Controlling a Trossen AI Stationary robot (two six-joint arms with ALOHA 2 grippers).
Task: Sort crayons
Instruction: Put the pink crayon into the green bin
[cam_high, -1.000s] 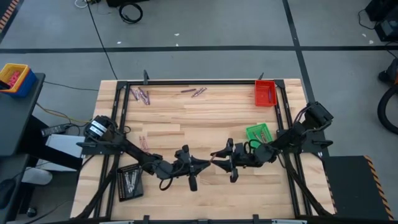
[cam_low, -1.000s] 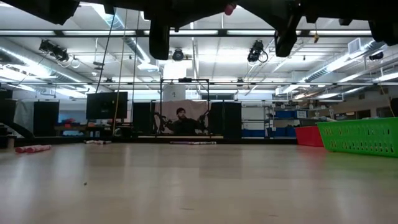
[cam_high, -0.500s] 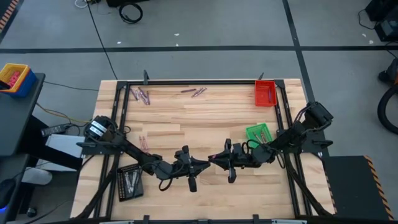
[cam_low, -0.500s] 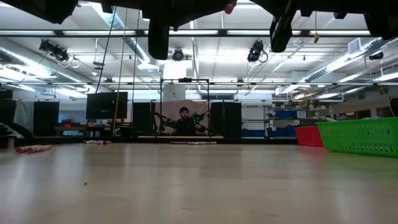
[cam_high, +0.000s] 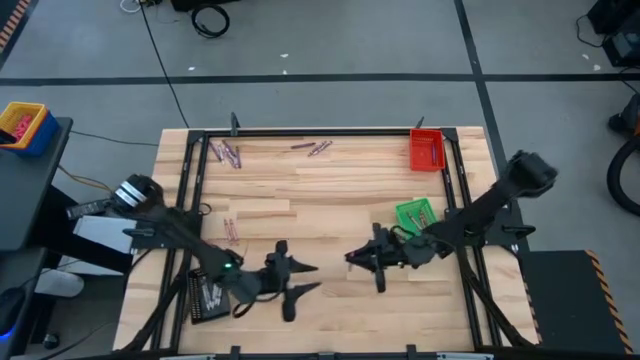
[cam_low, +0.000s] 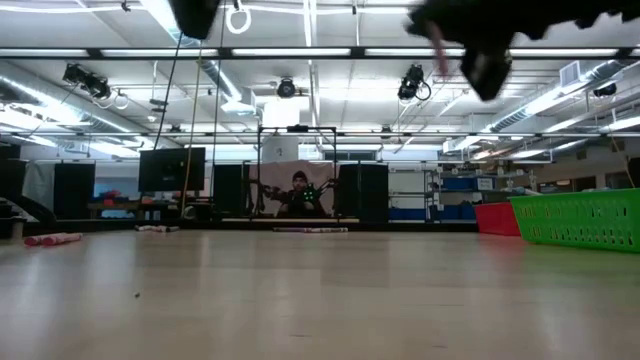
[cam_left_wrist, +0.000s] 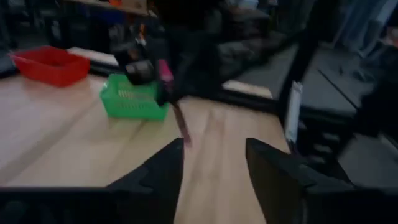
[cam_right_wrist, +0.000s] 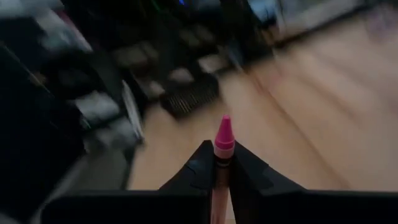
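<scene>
Pale wooden worktop (cam_high: 330, 195): near its front edge the right gripper (cam_right_wrist: 217, 163) is clamped on a pink wax crayon (cam_right_wrist: 222, 140), seemingly just handed over, while the left gripper (cam_left_wrist: 214, 163) gapes empty. Next: carry it into the green mesh tray (cam_high: 415, 214) by the right edge.

A lab hall — ceiling strip lights (cam_low: 330, 52), concrete floor (cam_high: 330, 45), shelving.

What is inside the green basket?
The green basket has a few thin crayons lying inside, seen from above. Their colours are hard to tell. From table level its mesh wall hides everything inside.
</scene>
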